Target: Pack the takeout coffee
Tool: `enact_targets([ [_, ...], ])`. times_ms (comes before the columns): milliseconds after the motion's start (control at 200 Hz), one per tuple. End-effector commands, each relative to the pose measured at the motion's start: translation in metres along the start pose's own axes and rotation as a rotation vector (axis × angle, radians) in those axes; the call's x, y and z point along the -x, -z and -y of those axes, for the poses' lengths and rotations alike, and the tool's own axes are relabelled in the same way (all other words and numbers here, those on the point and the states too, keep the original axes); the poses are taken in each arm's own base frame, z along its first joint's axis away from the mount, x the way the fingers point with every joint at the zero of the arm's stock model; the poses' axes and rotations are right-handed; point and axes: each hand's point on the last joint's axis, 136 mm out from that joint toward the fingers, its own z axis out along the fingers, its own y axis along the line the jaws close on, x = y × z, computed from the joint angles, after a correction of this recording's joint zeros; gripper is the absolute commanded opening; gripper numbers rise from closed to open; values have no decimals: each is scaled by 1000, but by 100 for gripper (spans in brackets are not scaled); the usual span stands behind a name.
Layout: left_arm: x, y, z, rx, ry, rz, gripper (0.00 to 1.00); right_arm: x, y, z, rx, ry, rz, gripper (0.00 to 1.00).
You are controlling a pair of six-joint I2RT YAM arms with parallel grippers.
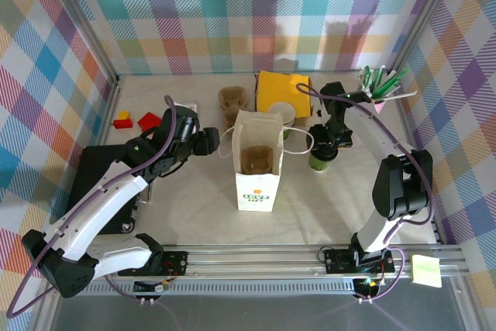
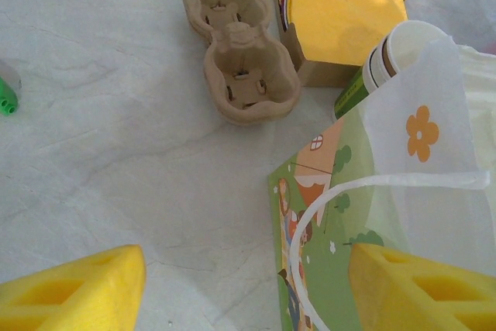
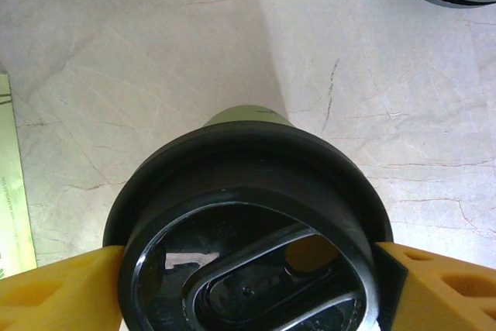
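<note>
takeout coffee (image 3: 246, 191) btwn right tool (image 3: 248, 265) fingers (image 3: 54, 292)

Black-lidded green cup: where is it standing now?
In the top view, the black-lidded green cup stands right of the white paper bag, between the fingers of the right pincer.

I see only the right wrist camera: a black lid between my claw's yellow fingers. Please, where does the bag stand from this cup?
Observer: The white paper bag stands open, just left of the lidded cup.
Operator: Is something inside already?
Observer: Yes, a brown pulp tray sits in it.
Operator: And the left claw?
Observer: The left claw is open at the bag's left side.
</note>
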Motion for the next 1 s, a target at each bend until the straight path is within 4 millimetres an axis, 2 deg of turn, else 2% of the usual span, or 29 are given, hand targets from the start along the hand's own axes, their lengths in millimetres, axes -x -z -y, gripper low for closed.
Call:
enact_targets([
  [0, 0, 5, -7, 7, 15, 12, 70, -14, -20, -6, -4, -1, -86, 79],
  [250, 2, 4, -7, 7, 16, 13, 70, -23, -15, -15, -18, 32, -88, 79],
  [430, 3, 5, -5, -2, 19, 15, 70, -28, -16, -8, -70, 49, -82, 76],
  [550, 3, 7, -6, -3, 20, 18, 70, -30, -6, -7, -69, 50, -73, 73],
  [735, 5, 10, -5, -9, 20, 23, 70, -31, 31, -6, -87, 48, -46, 72],
  [915, 7, 15, 2, -51, 28, 24, 70, -29, 82, -8, -89, 41, 29, 71],
  [995, 9, 19, 12, -110, 28, 25, 67, -30, 106, -12, -78, 50, 64, 70],
])
